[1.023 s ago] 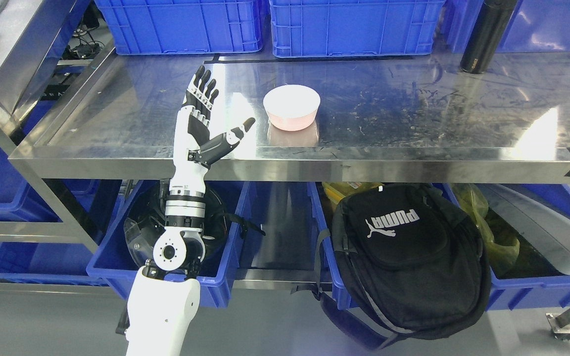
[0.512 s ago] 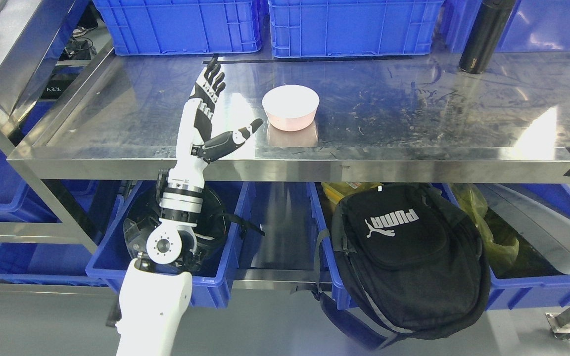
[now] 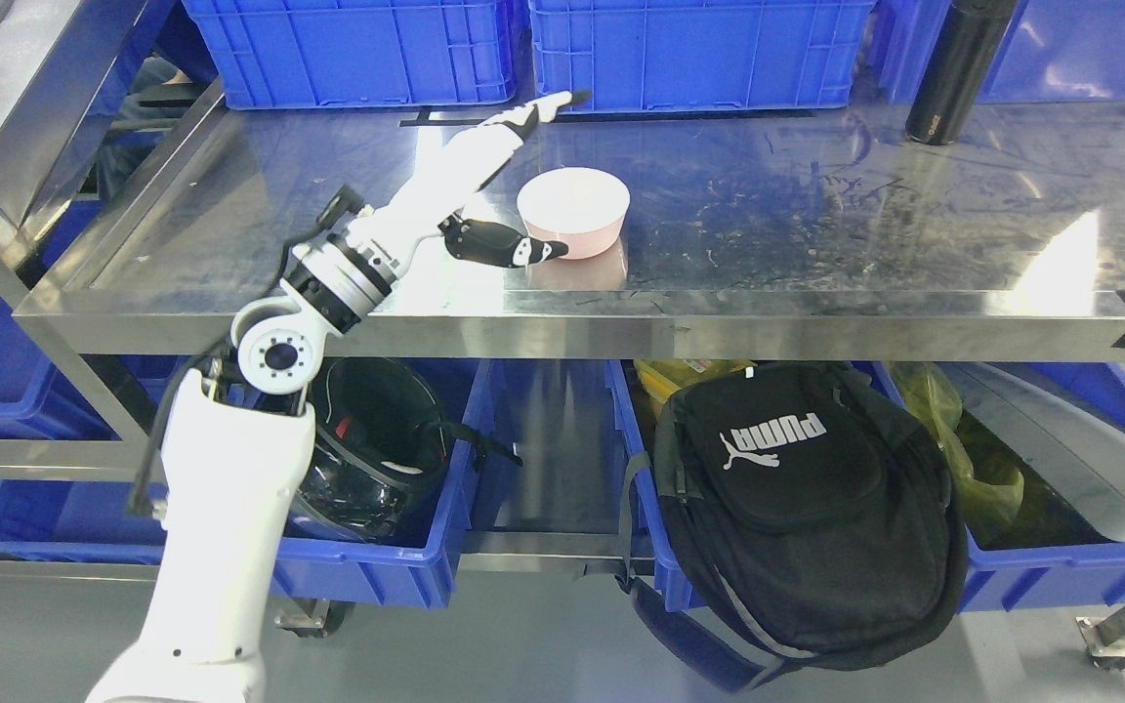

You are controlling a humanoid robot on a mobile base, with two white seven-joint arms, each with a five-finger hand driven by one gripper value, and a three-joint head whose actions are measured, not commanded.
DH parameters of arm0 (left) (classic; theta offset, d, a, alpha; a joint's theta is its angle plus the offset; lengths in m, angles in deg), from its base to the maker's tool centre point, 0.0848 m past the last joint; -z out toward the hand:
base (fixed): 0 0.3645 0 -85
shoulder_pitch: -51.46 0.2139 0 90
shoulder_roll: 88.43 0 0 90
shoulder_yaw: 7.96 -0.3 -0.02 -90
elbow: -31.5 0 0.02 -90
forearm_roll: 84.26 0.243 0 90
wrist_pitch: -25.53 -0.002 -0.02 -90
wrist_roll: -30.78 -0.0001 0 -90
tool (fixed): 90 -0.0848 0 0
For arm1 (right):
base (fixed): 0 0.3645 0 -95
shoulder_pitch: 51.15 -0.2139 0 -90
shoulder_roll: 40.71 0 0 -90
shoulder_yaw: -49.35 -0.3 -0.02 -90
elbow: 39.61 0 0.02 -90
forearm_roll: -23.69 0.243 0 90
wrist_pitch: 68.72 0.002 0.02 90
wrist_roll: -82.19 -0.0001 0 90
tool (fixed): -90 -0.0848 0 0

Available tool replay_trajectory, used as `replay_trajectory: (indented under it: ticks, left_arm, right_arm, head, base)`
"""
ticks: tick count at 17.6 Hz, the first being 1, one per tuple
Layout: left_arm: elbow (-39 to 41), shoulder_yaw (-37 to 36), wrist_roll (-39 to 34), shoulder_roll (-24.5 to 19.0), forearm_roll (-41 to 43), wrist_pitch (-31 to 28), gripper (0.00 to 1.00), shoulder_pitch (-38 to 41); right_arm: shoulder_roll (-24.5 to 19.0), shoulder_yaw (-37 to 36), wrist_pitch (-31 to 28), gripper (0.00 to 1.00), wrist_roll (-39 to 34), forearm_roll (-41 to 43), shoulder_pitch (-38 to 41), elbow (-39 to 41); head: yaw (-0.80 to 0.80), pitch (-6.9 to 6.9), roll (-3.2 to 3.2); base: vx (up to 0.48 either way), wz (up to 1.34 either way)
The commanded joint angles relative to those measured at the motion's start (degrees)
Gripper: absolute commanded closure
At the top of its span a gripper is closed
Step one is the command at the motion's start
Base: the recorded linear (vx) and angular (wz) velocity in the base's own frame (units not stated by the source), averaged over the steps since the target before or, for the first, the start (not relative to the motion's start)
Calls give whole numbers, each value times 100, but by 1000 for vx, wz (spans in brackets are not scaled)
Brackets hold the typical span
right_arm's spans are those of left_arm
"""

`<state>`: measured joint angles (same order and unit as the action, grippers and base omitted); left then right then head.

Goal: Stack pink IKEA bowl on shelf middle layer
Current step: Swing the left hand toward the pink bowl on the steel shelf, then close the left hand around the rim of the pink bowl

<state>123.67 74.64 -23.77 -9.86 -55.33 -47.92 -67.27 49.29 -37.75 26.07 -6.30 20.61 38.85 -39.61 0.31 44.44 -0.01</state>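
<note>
A pink bowl with a pale inside sits upright on the steel shelf, a little left of its middle. My left hand lies open beside the bowl's left side, tilted over toward it. Its thumb reaches along the bowl's near wall and the straight fingers stretch past the bowl's far-left rim. Whether the thumb touches the bowl I cannot tell. The hand holds nothing. My right arm does not show.
Blue crates line the back of the shelf and a black flask stands at the far right. Below the shelf are blue bins, one with a dark helmet, and a black backpack.
My left arm has moved forward, and the hand has tipped from upright to lying across, coming up against the bowl's left side. The bowl has not moved.
</note>
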Motion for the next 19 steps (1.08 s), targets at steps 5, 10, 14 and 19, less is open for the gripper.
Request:
replay_trajectory:
  ticks: [5,10,14,19]
  left_arm:
    - [-85,-948,1243,-641,2010,42,4,-1390]
    - [-629,-974,1561,-149,2819,59,19,-1416]
    - [-928,-1185,1596,203,3065,16,26,-1381]
    - [-1183,-1203,1587,326,3338,-55,25,-1381]
  right_arm:
    - [100,0,-4,0,-2,0,132,100]
    - [100,0,-4,0,-2,0,132,100]
    - [100,0,-4,0,-2,0,132,100]
    - [100,0,-4,0,-2,0,132,100]
  head:
    - [0,0,0]
    - [0,0,0]
    - [0,0,0]
    - [0,0,0]
  base:
    - [0,0]
    - [0,0]
    - [0,0]
    - [0,0]
